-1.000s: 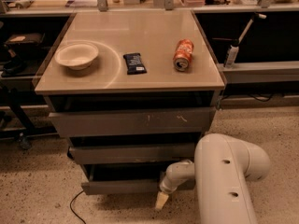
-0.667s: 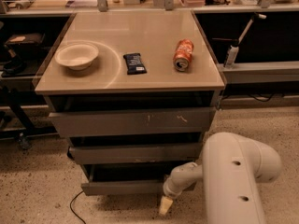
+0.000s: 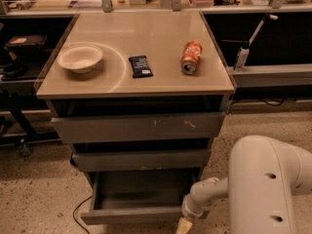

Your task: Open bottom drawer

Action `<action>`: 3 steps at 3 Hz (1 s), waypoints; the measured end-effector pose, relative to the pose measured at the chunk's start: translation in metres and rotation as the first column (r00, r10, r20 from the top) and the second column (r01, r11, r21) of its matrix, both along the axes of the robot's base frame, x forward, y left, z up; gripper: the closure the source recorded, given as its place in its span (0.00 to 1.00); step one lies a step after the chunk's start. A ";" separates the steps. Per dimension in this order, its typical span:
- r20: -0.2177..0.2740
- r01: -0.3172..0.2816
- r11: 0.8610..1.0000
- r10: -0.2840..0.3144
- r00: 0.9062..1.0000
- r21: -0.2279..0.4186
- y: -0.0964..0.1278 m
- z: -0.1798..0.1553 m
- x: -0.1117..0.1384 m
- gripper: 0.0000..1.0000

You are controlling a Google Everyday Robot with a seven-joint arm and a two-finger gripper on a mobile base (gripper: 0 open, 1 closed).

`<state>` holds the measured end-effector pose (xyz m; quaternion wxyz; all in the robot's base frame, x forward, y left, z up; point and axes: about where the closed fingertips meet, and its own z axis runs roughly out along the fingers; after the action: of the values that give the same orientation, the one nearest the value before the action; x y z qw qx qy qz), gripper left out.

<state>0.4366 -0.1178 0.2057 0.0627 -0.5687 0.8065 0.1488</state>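
Observation:
The bottom drawer (image 3: 131, 214) is the lowest and shortest of three grey fronts on the cabinet. It stands pulled out toward me, and its dark inside (image 3: 141, 191) shows and looks empty. My gripper (image 3: 184, 224) is at the bottom edge of the view, by the drawer front's right end, on the white arm (image 3: 263, 184) that reaches in from the lower right. Only its pale tip shows.
On the cabinet top (image 3: 161, 38) lie a white bowl (image 3: 80, 58), a dark snack bar (image 3: 140, 66) and an orange can (image 3: 191, 57) on its side. The scratched top drawer (image 3: 139, 126) and middle drawer (image 3: 141, 159) stick out slightly. A cable (image 3: 78, 213) lies on the floor at left.
The bottom drawer has slid out toward me and now shows its inside. The gripper and arm have moved back with it.

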 end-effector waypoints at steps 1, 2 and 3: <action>0.000 0.000 1.000 0.000 1.000 0.000 0.000 0.000 0.000 0.00; -0.045 -0.038 0.999 0.038 0.998 -0.017 0.016 -0.022 -0.001 0.00; -0.114 -0.061 0.997 0.055 0.992 -0.048 0.013 -0.047 -0.017 0.00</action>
<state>0.4193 -0.1050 0.1585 -0.0020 -0.5841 0.7954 0.1614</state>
